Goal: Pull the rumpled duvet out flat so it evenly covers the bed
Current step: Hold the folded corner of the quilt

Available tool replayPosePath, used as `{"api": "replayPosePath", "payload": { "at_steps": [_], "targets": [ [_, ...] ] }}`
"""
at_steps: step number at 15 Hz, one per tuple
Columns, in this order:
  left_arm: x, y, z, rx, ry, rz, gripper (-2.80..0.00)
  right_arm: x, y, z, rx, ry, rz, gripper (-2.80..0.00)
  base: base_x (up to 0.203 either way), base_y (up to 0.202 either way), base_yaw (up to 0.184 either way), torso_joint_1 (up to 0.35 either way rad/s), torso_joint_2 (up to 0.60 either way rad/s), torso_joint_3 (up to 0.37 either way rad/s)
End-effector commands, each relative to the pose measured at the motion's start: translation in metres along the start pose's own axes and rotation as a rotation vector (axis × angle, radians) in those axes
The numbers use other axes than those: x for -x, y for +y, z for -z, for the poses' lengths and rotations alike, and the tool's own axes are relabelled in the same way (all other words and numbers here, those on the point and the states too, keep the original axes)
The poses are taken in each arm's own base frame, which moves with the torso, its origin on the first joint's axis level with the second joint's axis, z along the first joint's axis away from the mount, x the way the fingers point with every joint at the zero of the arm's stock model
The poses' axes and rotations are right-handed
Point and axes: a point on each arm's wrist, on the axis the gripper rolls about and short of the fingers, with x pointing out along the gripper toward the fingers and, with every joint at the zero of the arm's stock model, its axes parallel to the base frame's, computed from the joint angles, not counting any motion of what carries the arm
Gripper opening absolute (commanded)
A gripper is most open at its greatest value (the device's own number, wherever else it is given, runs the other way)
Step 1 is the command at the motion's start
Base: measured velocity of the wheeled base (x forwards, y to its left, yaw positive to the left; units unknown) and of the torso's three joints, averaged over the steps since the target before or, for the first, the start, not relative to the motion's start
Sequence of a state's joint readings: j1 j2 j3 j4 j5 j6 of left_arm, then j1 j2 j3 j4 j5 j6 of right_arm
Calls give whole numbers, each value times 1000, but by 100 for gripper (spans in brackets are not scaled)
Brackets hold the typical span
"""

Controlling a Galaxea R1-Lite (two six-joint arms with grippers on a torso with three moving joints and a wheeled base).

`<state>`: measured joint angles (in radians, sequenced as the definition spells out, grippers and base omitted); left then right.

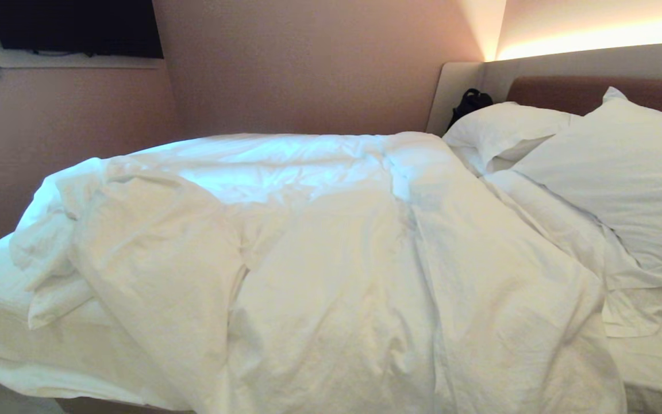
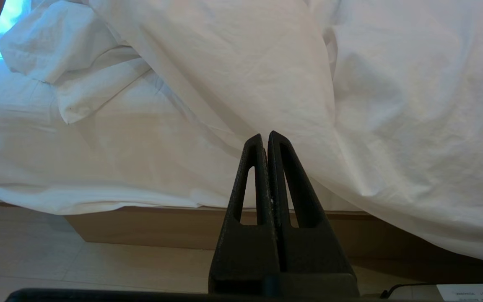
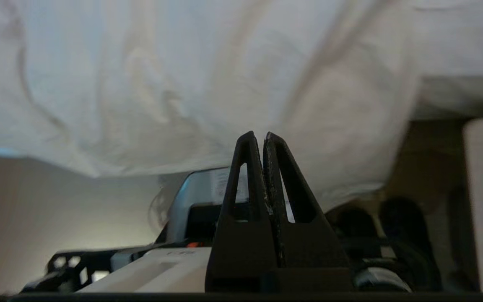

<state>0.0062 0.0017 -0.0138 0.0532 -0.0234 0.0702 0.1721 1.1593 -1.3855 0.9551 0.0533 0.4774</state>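
The white duvet [image 1: 319,259] lies rumpled across the bed [image 1: 566,92]. It is bunched into thick folds at the left end and hangs over the near side. In the left wrist view my left gripper [image 2: 265,136] is shut and empty, low beside the bed. It points at the hanging duvet [image 2: 392,105] above the tan wooden base [image 2: 141,226]. My right gripper [image 3: 259,136] is also shut with nothing in it, just under the drooping duvet edge [image 3: 183,84].
Two white pillows [image 1: 624,172] [image 1: 503,129] lean on the brown headboard at the right. A black bag [image 1: 469,103] sits in the far corner by the wall. Pale floor [image 2: 36,260] runs along the bed's near side. Parts of my own body [image 3: 149,268] show below the right gripper.
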Motion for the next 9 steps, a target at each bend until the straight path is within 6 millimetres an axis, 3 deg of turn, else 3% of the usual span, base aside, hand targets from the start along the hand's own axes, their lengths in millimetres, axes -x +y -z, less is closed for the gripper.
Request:
{"api": "replayPosePath", "payload": {
  "at_steps": [1,6,9],
  "targets": [
    [0,0,0,0,0,0,-280,24,-13,23,-13,-104,68,-280,0,0,0,0,0,0],
    [0,0,0,0,2,0,-280,33,-42,79,105,-271,-1,-280,0,0,0,0,0,0],
    [0,0,0,0,0,0,-280,46,-49,93,137,-370,-23,-280,0,0,0,0,0,0]
  ]
}}
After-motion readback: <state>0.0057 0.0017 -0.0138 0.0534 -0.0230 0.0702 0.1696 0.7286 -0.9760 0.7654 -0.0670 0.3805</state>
